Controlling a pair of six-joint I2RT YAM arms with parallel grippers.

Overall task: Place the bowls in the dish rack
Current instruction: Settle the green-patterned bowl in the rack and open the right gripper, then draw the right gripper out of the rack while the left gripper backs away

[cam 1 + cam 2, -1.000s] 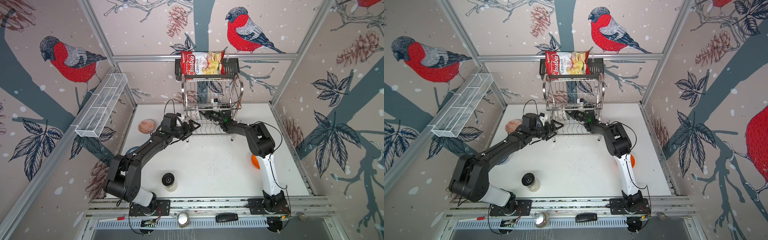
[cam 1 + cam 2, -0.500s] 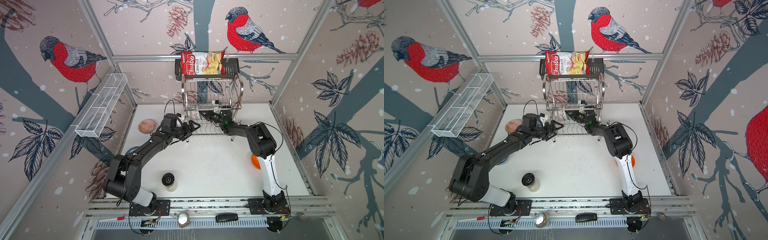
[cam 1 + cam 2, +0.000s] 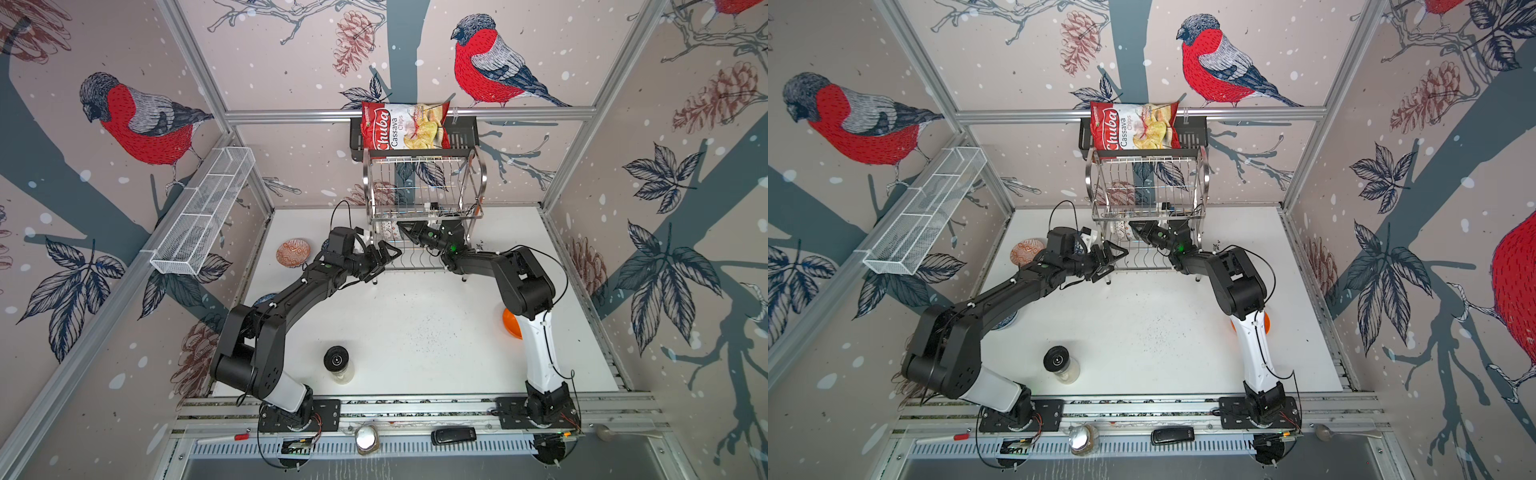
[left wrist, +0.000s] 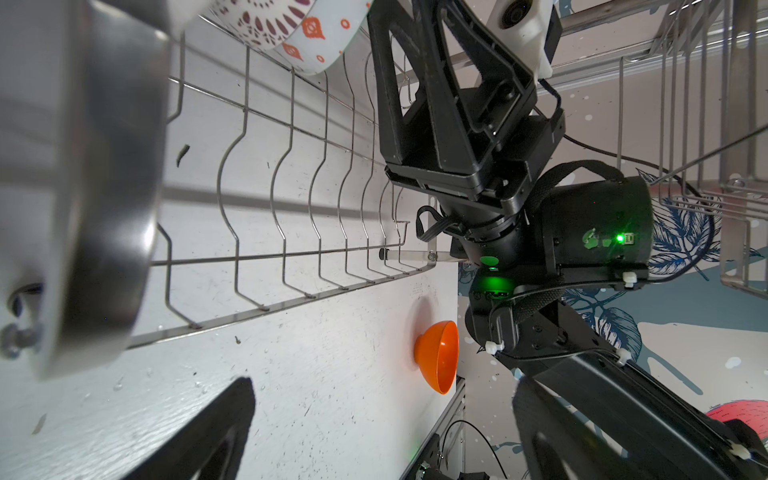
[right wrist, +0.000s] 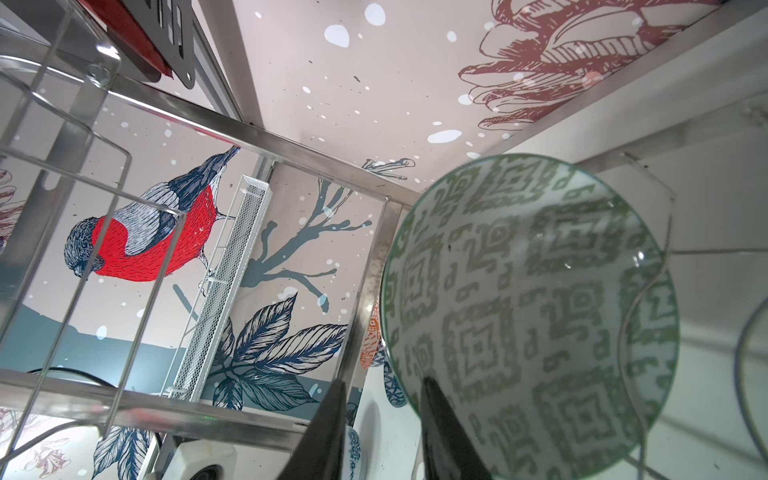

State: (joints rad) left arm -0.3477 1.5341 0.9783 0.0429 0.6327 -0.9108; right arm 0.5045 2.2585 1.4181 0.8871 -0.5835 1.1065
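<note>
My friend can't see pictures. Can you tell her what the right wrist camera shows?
A green-patterned bowl stands on edge in the wire rack. Its rim sits between the two black fingers of the right pincer, with a gap beside one. Behind is a wall with a painted red bird and a white mesh tray.

Grey-green bowl (image 5: 528, 316) on edge in dish rack (image 3: 415, 216)
</note>
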